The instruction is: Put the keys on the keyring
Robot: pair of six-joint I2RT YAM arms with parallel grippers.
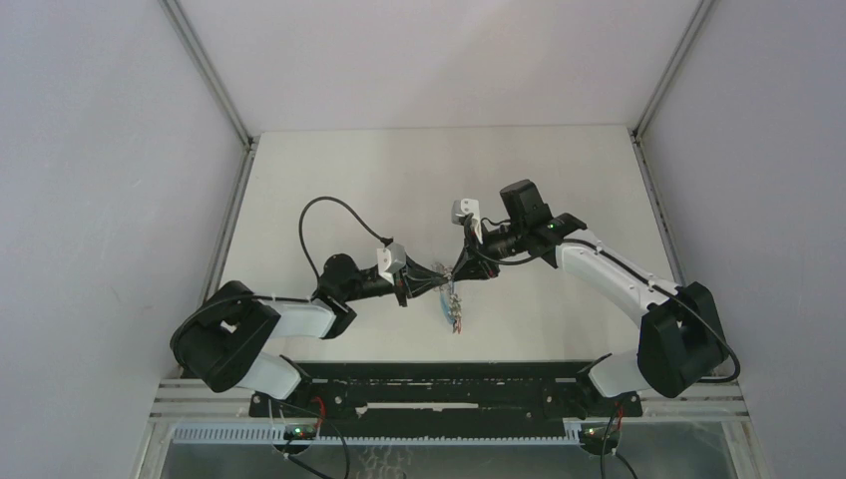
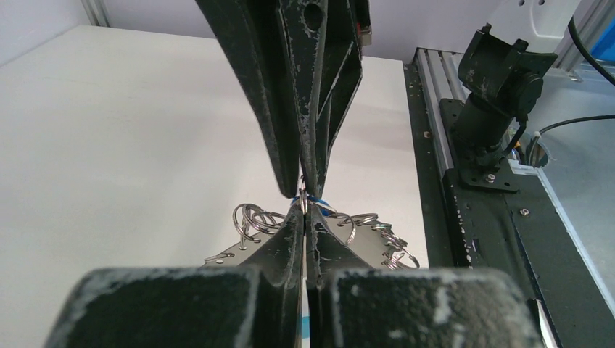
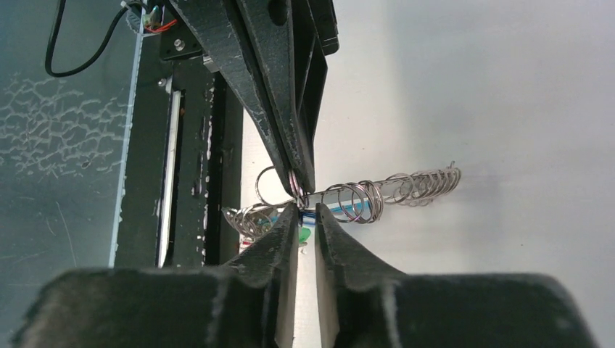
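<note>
My two grippers meet tip to tip above the table's near middle. My left gripper [image 1: 445, 274] [image 2: 304, 209] is shut on the thin wire of the keyring [image 1: 455, 309], whose small silver rings and keys fan out on both sides [image 2: 254, 217] and hang down below it. My right gripper [image 1: 462, 266] [image 3: 305, 214] is nearly closed on the dark-blue head of the tiny key [image 3: 308, 216], right at the wire. A bit of blue also shows in the left wrist view [image 2: 319, 199]. The key's blade is hidden. A green plastic bit [image 3: 304, 234] hangs under the ring.
A black rail [image 1: 439, 384] runs along the table's near edge, close below the hanging ring; it also shows in the left wrist view [image 2: 464, 217] and the right wrist view [image 3: 196, 145]. White walls stand on both sides and at the back.
</note>
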